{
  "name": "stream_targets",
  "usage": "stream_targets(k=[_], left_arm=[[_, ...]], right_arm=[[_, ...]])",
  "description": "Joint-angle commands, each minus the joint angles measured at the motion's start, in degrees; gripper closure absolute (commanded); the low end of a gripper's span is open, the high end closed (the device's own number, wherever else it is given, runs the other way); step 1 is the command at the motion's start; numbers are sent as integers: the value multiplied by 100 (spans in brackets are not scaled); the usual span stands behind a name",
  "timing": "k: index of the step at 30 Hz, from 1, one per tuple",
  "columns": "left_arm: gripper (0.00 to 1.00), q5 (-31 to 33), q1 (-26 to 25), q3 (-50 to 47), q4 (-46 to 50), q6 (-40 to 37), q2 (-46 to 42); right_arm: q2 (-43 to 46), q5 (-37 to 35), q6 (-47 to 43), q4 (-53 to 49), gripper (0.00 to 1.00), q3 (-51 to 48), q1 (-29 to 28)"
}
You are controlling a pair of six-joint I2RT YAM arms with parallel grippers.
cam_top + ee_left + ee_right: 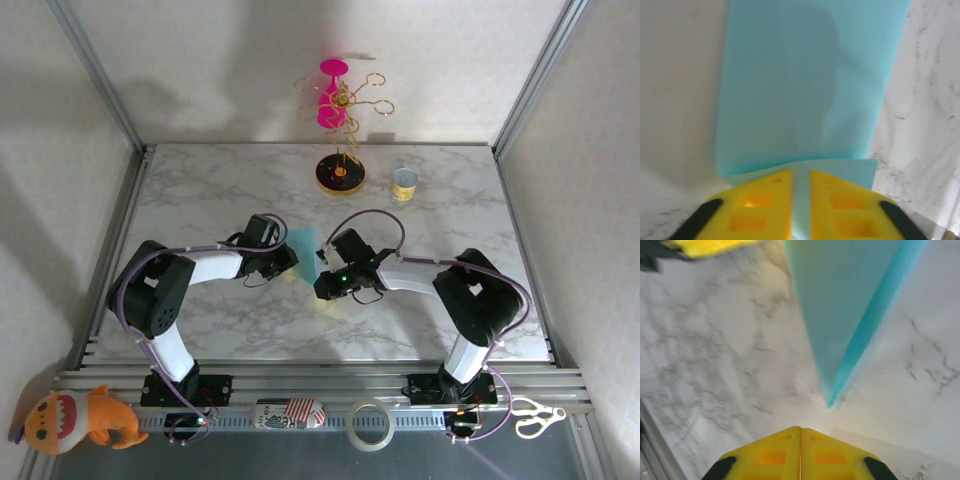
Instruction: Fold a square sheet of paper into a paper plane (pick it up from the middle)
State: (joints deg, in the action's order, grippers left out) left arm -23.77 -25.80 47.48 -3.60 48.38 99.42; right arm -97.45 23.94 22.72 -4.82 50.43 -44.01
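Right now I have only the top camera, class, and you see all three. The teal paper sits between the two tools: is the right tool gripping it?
Observer: No. The right tool is shut on nothing. The paper ends in a point ahead of it, apart from it.
Operator: And the left tool?
Observer: The left tool has its fingers a narrow gap apart, with teal showing in the gap. I cannot tell whether it pinches the paper.
Operator: Is the sheet a single flat layer?
Observer: It seems not. In the left wrist view a lighter strip crosses its near edge, ahead of the fingers, like a second layer.
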Motion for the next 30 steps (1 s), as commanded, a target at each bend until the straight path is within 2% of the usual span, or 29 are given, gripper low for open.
stream_targets(k=[1,3,8,14,19,26,30], left_arm=[[76,-89,4,191,-59,224,-532],[68,49,63,146,-10,324,-757],[55,248,365,-354,-178,664,-1272],[49,74,557,-934,-602,992,-1484],[50,-243,550,-1066,-942,1154,-1271],[66,-400,523,-1001,-1005,1166,-984],[67,-426,516,-961,-979,1132,-812]], right_arm=[[420,-566,235,358,86,260,41],[344,-822,301,352,83,427,46],[-284,-950,508,222,78,1033,42],[-770,-1020,611,58,75,1346,48],[-1122,-1211,680,-119,75,1536,42],[-1497,-1398,769,-298,77,1694,55],[-1597,-1440,813,-361,78,1696,63]])
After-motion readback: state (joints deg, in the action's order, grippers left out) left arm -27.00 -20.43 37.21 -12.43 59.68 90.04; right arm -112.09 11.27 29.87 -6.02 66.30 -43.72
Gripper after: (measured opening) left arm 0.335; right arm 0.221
